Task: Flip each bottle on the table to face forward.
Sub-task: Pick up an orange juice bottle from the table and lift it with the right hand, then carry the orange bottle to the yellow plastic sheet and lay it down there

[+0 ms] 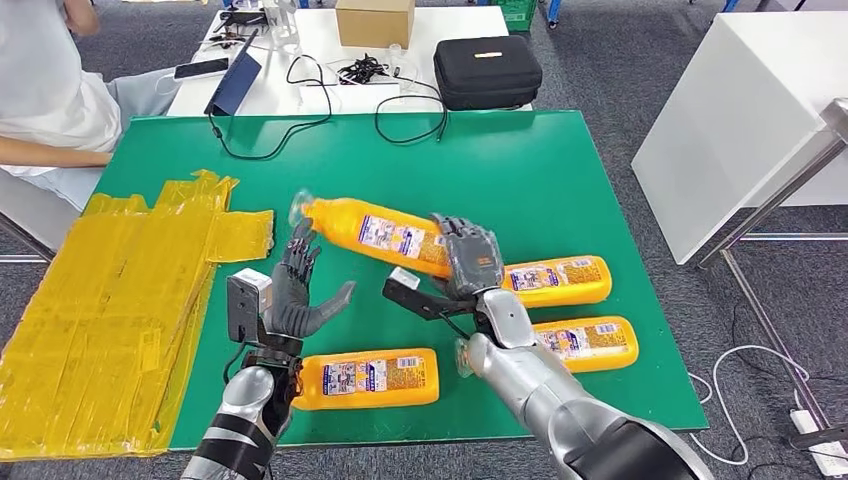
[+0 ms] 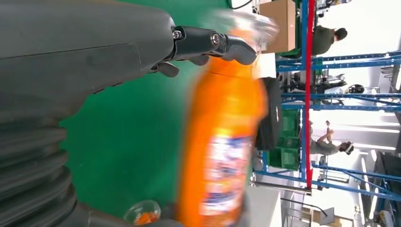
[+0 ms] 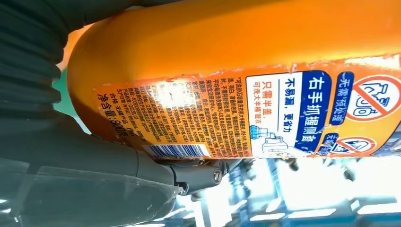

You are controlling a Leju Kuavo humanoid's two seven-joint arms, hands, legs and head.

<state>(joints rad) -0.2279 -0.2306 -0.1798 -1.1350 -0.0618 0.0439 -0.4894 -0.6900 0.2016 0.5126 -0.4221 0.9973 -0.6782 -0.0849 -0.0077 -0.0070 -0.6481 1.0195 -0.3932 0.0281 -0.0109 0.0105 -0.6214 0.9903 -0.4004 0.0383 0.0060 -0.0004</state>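
Note:
My right hand [image 1: 470, 258] grips the base end of an orange bottle [image 1: 372, 232] and holds it above the green table [image 1: 560, 170], its clear cap toward the left. The back label with small print and a barcode shows on the bottle [image 3: 236, 94] in the right wrist view. My left hand [image 1: 298, 290] stands with fingers spread just below the cap end; its fingertips [image 2: 236, 47] are at the bottle [image 2: 222, 142], contact unclear. Three more orange bottles lie on the table: one [image 1: 368, 378] near the front, two [image 1: 556, 280] [image 1: 588, 343] at the right.
Yellow crumpled sheets [image 1: 110, 300] cover the table's left side. Behind it a white table [image 1: 320, 50] holds a black case [image 1: 487, 70], a cardboard box [image 1: 374, 20], cables and a phone. A person [image 1: 50, 90] sits at the far left. A white cabinet [image 1: 740, 110] stands right.

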